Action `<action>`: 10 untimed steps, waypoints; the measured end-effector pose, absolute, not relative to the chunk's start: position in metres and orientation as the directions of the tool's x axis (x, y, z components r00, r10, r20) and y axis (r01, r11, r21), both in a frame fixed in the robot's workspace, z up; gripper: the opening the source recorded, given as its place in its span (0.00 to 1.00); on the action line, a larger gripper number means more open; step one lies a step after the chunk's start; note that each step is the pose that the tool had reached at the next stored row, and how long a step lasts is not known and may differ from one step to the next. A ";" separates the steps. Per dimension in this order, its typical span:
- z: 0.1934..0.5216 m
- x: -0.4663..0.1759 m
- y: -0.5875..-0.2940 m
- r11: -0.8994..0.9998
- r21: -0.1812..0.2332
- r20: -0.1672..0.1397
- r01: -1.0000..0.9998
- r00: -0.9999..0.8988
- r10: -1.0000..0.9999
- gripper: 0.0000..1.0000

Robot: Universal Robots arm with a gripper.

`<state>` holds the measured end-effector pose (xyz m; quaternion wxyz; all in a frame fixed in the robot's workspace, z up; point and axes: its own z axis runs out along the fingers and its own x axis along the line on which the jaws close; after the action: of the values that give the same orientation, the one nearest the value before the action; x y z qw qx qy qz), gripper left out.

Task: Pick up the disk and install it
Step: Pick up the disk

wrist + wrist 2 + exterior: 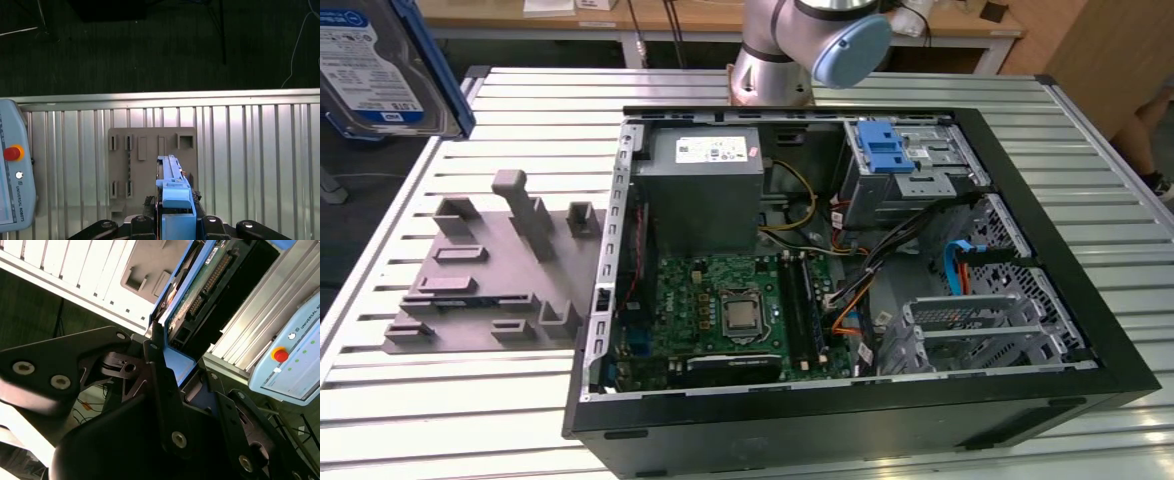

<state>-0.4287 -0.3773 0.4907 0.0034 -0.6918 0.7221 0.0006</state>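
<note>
Jaws pinch the disk (197, 295) by its blue carrier, as seen in the second wrist view. In the first wrist view, the disk (172, 192) stands edge-on over the grey fixture (145, 150), which lies on the ribbed worktop (250, 160). In the exterior view, the disk (374, 60) hangs at the exterior view's left, well apart from the open computer case (854, 410).

An open black computer case (854, 425) lies on the slatted metal table (454, 420) — a grey power-supply box (700, 190) at twelve o'clock of its green motherboard (720, 310), a grey slotted fixture plate (480, 295) at nine o'clock of the case.
</note>
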 end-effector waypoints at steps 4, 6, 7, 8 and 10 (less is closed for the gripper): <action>0.491 -0.425 -0.377 0.043 -0.004 -0.006 -0.999 -0.043 -0.999 0.36; 0.491 -0.424 -0.377 0.043 -0.004 -0.006 -0.999 -0.043 -0.999 0.36; 0.491 -0.423 -0.377 0.043 -0.004 -0.006 -0.999 -0.043 -0.999 0.36; 0.491 -0.422 -0.377 0.043 -0.004 -0.006 -0.999 -0.043 -0.999 0.36; 0.491 -0.421 -0.377 0.043 -0.004 -0.006 -0.999 -0.043 -0.999 0.36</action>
<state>-0.4206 -0.3773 0.4907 0.0034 -0.6918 0.7221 0.0006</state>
